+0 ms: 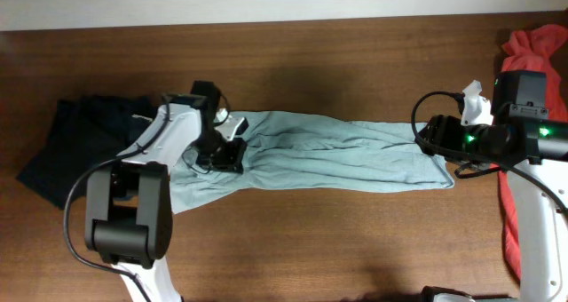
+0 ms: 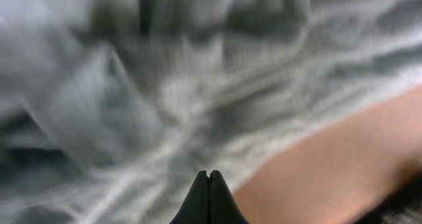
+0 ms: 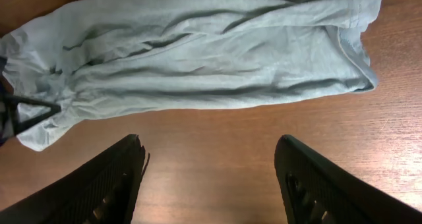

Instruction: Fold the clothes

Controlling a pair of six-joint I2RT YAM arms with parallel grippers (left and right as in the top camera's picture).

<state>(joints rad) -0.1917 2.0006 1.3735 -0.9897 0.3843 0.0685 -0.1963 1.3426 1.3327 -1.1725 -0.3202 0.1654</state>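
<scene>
The pale grey-blue T-shirt [image 1: 337, 155] of thin soft cloth lies flat on the brown desk [image 1: 293, 62], drawn out sideways into one long, narrow band full of lengthwise creases, one end wider and bunched, the other ending in a stitched hem.

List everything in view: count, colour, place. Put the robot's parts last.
T-shirt: one, pale grey-blue, stretched lengthwise across the table's middle.
navy garment: one, dark navy, bunched at the table's end beside the left arm.
red-orange garment: one, red-orange, at the table's opposite edge, partly behind the right arm.
table: one, brown wood, under everything.
left gripper: one, black, shut, over the T-shirt's end nearest the navy garment; whether it pinches cloth is unclear.
right gripper: one, black, open and empty, at the T-shirt's other end.
</scene>
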